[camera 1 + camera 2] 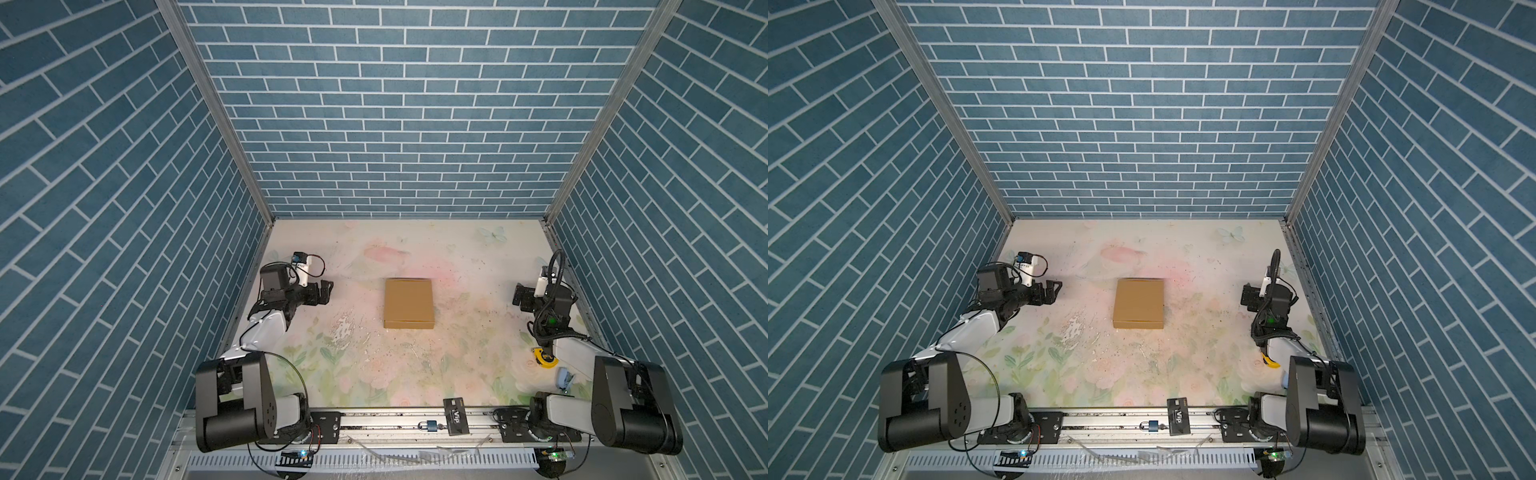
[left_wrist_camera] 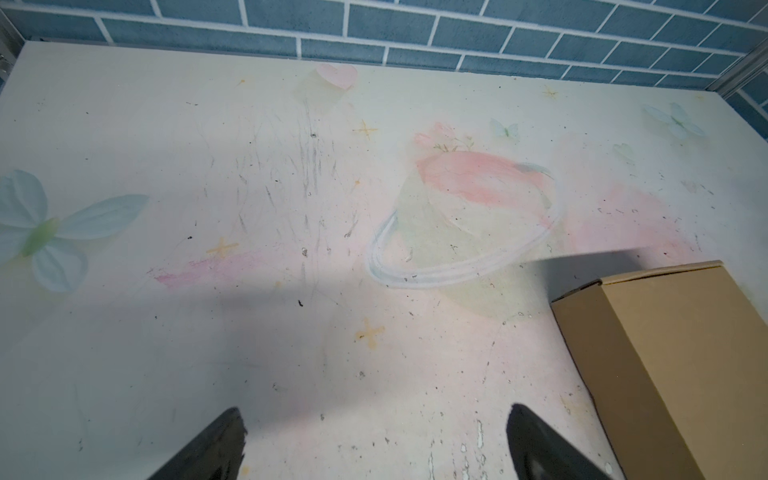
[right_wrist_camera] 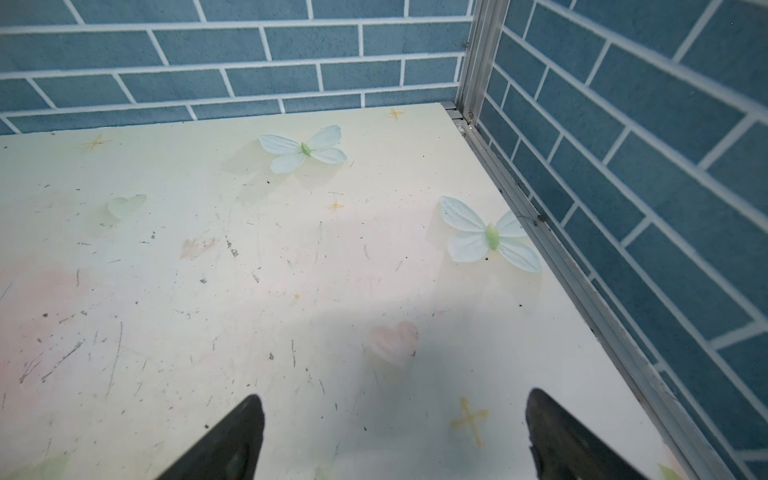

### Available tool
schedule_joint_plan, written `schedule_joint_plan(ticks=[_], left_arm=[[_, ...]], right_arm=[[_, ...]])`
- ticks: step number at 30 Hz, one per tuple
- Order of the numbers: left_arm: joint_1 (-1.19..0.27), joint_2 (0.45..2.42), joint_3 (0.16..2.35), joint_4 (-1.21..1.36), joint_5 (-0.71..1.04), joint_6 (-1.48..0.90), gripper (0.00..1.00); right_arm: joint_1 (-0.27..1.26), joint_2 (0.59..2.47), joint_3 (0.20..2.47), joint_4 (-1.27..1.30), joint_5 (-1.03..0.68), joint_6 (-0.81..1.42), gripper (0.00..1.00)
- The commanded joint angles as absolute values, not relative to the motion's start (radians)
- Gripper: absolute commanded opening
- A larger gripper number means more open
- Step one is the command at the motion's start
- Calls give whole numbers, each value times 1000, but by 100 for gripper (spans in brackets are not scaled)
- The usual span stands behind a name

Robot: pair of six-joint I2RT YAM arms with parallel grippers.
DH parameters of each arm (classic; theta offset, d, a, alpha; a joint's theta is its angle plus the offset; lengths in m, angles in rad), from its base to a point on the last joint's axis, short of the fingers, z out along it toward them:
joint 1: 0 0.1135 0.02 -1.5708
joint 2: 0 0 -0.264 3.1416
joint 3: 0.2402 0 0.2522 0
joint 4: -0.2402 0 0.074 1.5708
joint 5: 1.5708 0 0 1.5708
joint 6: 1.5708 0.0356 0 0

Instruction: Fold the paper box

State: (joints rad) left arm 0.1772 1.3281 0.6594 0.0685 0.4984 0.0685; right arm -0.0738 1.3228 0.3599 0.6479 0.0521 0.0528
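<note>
Left gripper [image 1: 327, 291] and right gripper [image 1: 519, 297] hang wide open, holding nothing, each well apart from the paper box [image 1: 409, 303] lying closed on the table [image 1: 374, 257] between them. Looks pretty much folded already, so they just shouldn't bump it.

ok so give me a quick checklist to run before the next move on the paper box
1. The left gripper is open and empty: ok.
2. The right gripper is open and empty: ok.
3. The paper box lies flat on the table, apart from both grippers: ok.
4. Box lid fully tucked: cannot tell; the left wrist view shows a small gap at one corner.
5. Box seen by the right wrist camera: not ok; it shows only table and wall.
6. The yellow tape measure is off the line from right gripper to box: ok.
</note>
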Motion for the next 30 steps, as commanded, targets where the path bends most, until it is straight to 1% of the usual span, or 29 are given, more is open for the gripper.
schedule_joint_plan(ticks=[1,8,11,16,20,25,27,28,30], left_arm=[[188,1343,638,121,514,47,100],[230,1338,607,182,525,14,100],[233,1339,622,152,529,-5,99],[235,1359,604,205,532,-12,100],[235,1360,627,185,532,-41,100],[229,1380,572,351,532,-8,100],[227,1394,578,376,544,6,100],[227,1407,580,388,546,11,100],[220,1439,570,452,540,20,100]], right_arm=[[-89,1348,361,735,15,75,97],[-100,1340,347,753,-18,73,97],[-100,1339,345,757,-27,69,97],[-100,1348,359,741,-44,64,97],[-100,1348,359,739,-47,66,97],[-100,1348,356,747,-59,64,98],[-100,1385,321,877,-98,72,99],[-100,1403,320,889,-135,61,99],[-100,1430,334,886,-135,62,99]])
